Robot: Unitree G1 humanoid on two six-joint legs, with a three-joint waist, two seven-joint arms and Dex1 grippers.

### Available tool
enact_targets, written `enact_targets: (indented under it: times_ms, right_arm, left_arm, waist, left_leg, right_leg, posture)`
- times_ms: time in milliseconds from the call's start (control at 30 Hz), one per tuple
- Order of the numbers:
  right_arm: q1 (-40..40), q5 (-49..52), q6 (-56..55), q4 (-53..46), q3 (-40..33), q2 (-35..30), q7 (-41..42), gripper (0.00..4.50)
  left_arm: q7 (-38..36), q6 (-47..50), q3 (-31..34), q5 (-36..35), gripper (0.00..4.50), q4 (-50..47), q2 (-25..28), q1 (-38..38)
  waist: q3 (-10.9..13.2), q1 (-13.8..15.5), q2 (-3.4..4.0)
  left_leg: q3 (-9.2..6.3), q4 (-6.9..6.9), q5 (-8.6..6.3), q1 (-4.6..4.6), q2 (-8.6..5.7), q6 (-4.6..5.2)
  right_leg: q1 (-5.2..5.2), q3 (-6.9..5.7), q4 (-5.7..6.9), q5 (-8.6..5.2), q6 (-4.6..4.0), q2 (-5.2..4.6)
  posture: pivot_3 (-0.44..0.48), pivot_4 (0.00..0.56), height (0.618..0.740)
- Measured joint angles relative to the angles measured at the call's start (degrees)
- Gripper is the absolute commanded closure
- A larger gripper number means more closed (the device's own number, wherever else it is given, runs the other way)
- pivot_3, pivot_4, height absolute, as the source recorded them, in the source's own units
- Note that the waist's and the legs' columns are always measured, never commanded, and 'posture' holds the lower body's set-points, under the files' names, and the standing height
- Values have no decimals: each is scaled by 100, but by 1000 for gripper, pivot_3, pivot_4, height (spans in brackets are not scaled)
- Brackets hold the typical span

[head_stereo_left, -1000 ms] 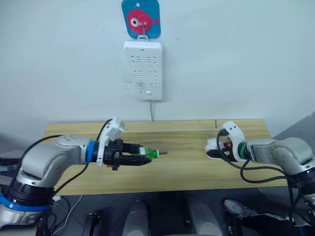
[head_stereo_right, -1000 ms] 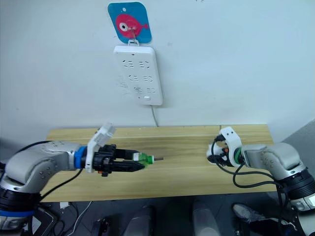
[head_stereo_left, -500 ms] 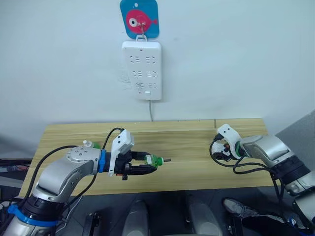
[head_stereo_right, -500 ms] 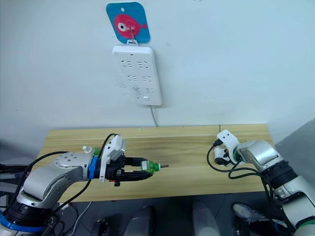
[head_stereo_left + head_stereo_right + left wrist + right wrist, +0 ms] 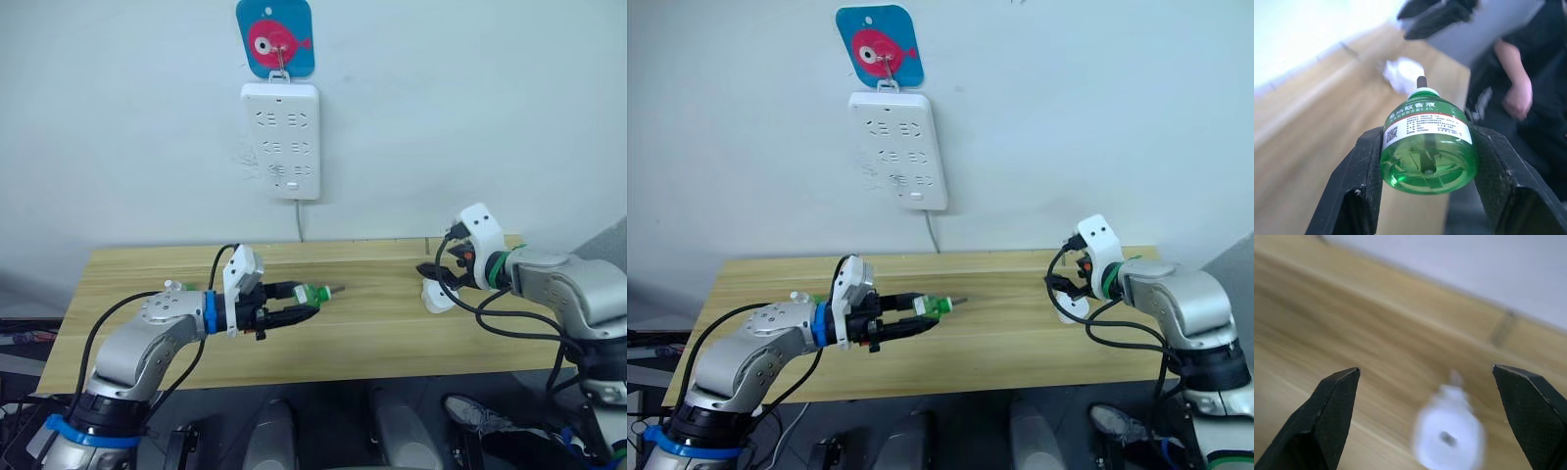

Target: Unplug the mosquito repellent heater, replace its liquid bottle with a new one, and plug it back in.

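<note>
Left pincer (image 5: 294,315) clamped on green bottle (image 5: 312,295), held level above counter (image 5: 372,333), wick pointing right; roughly half full of green liquid, judging from wrist view. Second small bottle (image 5: 174,287) just behind left arm; contents unreadable. Heater (image 5: 437,295) lying loose on counter, unplugged, well apart from wall socket strip (image 5: 281,139). Right pincer (image 5: 431,273) spread wide, empty, moving well above heater. Risks: heater skidding away during grasp; wick missing heater's opening, snapping.

The green bottle (image 5: 1426,147) bears a Chinese-text label and QR code.
</note>
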Motion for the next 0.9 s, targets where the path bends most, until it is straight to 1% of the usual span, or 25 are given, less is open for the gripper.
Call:
enact_targets:
  times_ms: [33, 67, 100, 133, 167, 233, 300, 400, 500, 600, 800, 900]
  right_arm:
    - [86, 267, 59, -259, -317, 398, -73, 0]
    - [221, 589, 69, -522, -768, 911, -216, 0]
    - [321, 971, 98, -744, -1033, 1447, -367, 0]
    - [367, 1214, 142, -823, -1231, 1724, -485, 0]
    - [400, 1735, 243, -875, -1667, 2279, -797, 0]
    - [414, 2553, 359, -871, -2108, 2901, -1356, 0]
    - [486, 3147, 283, -872, -2342, 3448, -1978, 0]
    - [665, 3626, 184, -863, -2306, 3785, -2623, 0]
    - [779, 3983, -43, -813, -1950, 4129, -3080, 0]
    - [725, 4029, -301, -623, -1520, 4222, -3271, 0]
    - [624, 4021, -878, -262, -1108, 4216, -3352, 0]
    - [590, 4045, -1059, -184, -977, 4209, -3372, 586]
  left_arm:
    - [87, -67, 25, -3, 2284, 0, -141, -53]
    - [200, -140, 92, -19, 2284, -3, -336, -99]
    - [329, -168, 116, -31, 2284, -3, -503, -192]
    - [396, -189, 136, -42, 2284, -6, -575, -236]
    - [533, -265, 179, -23, 2284, -3, -695, -309]
    - [739, -424, 192, 48, 2284, 3, -879, -448]
    - [965, -630, 185, 219, 2284, 57, -1088, -513]
    - [1131, -758, 179, 332, 2284, 159, -1260, -546]
    - [1220, -1041, 111, 512, 2284, 153, -1440, -552]
    - [1213, -1247, -102, 647, 2284, 102, -1555, -564]
    - [1237, -1267, -174, 707, 2284, 90, -1556, -565]
    - [1285, -1293, -179, 737, 2284, 90, -1563, -566]
  waist:
    - [-1, -3, 1]
    - [-3, 1, -2]
    - [-3, 0, -1]
    - [-4, 1, 0]
    - [-5, -1, 1]
    - [-7, -1, 4]
    - [-20, -6, 8]
    - [-22, -15, 10]
    - [-29, -29, 15]
    - [-49, -35, 32]
    - [-64, -39, 39]
    - [-65, -37, 39]
  left_leg:
    - [1, -2, 0, 2, -1, 0]
    - [-5, 0, 0, 2, 1, -1]
    - [-5, 1, 1, 2, -1, -2]
    - [-6, 1, 2, 2, -1, -2]
    - [-5, 3, 2, 2, -1, -3]
    - [0, 4, 3, 3, -6, -4]
    - [2, 3, 3, 4, -6, -4]
    - [1, 1, 3, 4, -5, -4]
    - [1, 1, 3, 5, -5, -4]
    - [4, 1, 3, 4, -7, -4]
    - [2, 1, 3, 5, -6, -4]
    - [2, 1, 3, 4, -6, -4]
  right_leg:
    - [1, 1, 0, 0, 0, 0]
    - [4, -5, 0, 0, 0, 0]
    - [5, -3, 3, 1, 0, 0]
    - [6, -5, 3, 2, 1, -1]
    - [7, -3, 5, 3, 2, -2]
    - [7, 1, 5, 5, 5, -7]
    - [7, 2, 5, 6, 6, -7]
    - [5, 1, 5, 5, 5, -5]
    - [5, 2, 6, 5, 5, -4]
    - [5, 4, 5, 5, 5, -4]
    - [5, 2, 5, 5, 5, -3]
    - [5, 2, 5, 5, 6, -3]
  posture:
    - [-95, 199, 725]
    - [-95, 196, 725]
    - [-95, 195, 725]
    - [-94, 188, 725]
    - [-94, 187, 725]
    - [-96, 184, 725]
    - [-99, 183, 725]
    - [-104, 181, 725]
    - [-105, 178, 725]
    - [-101, 173, 725]
    - [-90, 168, 725]
    - [-87, 167, 725]
